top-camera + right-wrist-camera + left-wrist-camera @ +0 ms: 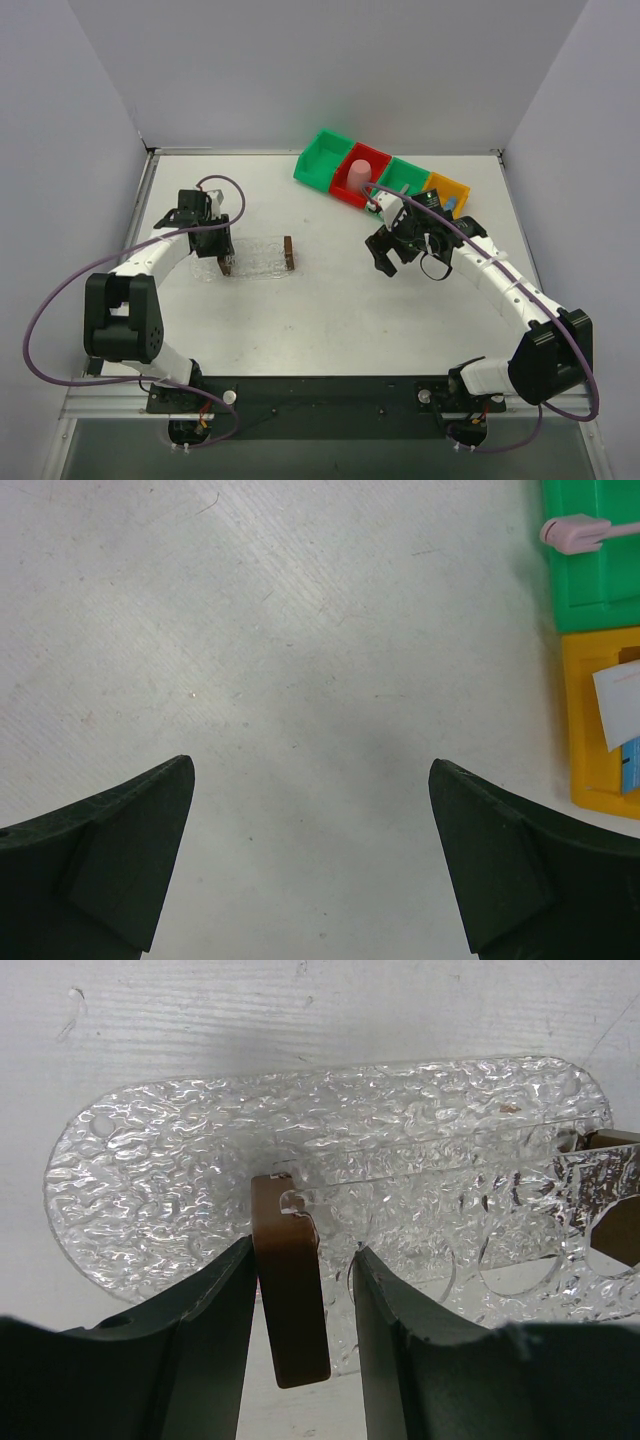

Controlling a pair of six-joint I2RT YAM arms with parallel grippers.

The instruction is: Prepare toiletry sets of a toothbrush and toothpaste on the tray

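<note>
The clear tray (258,256) lies left of the table's middle with a brown block at each end. My left gripper (224,262) straddles its left block (295,1300), jaws part open: one finger (215,1330) touches the block, and a gap shows on the other side. The tray's textured base (300,1120) holds nothing. My right gripper (310,763) hangs wide open over bare table, empty. The toothbrush (575,532), pink-headed, lies in a green bin (590,590). White toothpaste (620,705) and blue toothpaste (630,765) sit in the yellow bin (585,720).
A row of bins stands at the back right: green (322,158), red (372,160) with a pink cup (357,176), green (405,175), yellow (452,188). The right arm (500,280) reaches toward them. Walls close off the left, back and right of the table.
</note>
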